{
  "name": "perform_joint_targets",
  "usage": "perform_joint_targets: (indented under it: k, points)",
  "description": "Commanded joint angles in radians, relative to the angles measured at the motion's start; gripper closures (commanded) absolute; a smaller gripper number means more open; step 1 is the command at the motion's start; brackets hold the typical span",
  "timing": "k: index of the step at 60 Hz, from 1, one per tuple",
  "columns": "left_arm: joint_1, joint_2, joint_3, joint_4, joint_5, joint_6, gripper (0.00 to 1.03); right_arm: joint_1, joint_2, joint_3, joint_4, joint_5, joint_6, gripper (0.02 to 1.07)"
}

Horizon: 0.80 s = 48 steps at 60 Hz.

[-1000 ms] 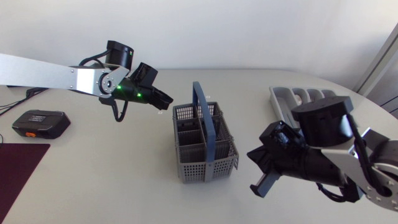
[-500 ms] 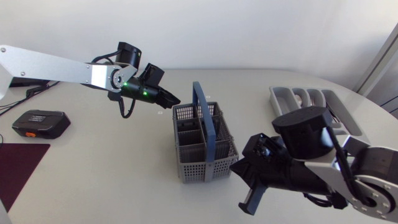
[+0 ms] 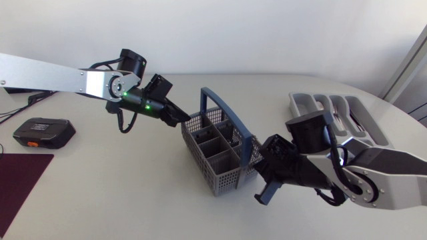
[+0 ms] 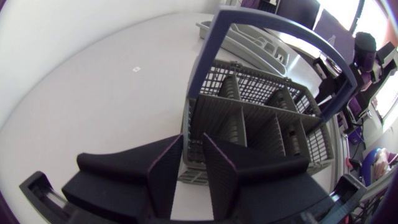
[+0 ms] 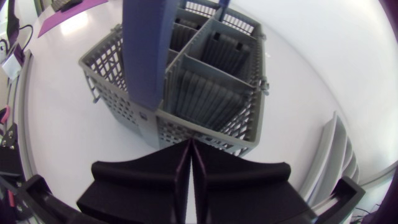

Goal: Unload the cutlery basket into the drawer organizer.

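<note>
Item: cutlery basket (image 3: 217, 150), centre of the head view on the pale desk (image 3: 120, 193), turned at an angle. It is grey plastic with perforated grid walls, and ribbed partitions divide it into several square compartments. A blue strap handle arches over the middle.

Item: drawer organizer (image 3: 347, 117), right of the frame, well apart from the basket. It is a grey moulded tray with long parallel slots; I cannot make out what lies in them.

Left claw (image 4: 193, 138): narrow, clamped on the wall at the basket's upper-left corner.

Right claw (image 5: 189, 144): fingers pressed together, tips against the basket's lower-right wall.

Sundries: a black case (image 3: 43, 131) with an orange mark at far left, and a dark purple mat (image 3: 20, 180) at lower left.
</note>
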Motion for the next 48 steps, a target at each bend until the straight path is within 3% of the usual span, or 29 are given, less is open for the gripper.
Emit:
perform_joint_targets:
  k: [1, 27, 41, 48]
  points:
    - [0.002, -0.052, -0.067, -0.046, 0.053, 0.045, 0.78, -0.017, 0.026, 0.054, 0.066, 0.011, -0.021, 1.01]
    - [0.026, -0.263, -0.3, -0.074, 0.058, 0.106, 0.79, -0.128, 0.247, 0.236, 0.146, 0.003, -0.041, 1.01]
    - [0.121, -0.37, -0.312, -0.073, 0.06, 0.097, 0.79, -0.194, 0.09, 0.143, 0.14, -0.009, -0.042, 1.01]
    - [0.133, -0.376, -0.322, -0.071, 0.06, 0.094, 0.79, -0.211, 0.02, 0.09, 0.115, -0.023, -0.05, 1.01]
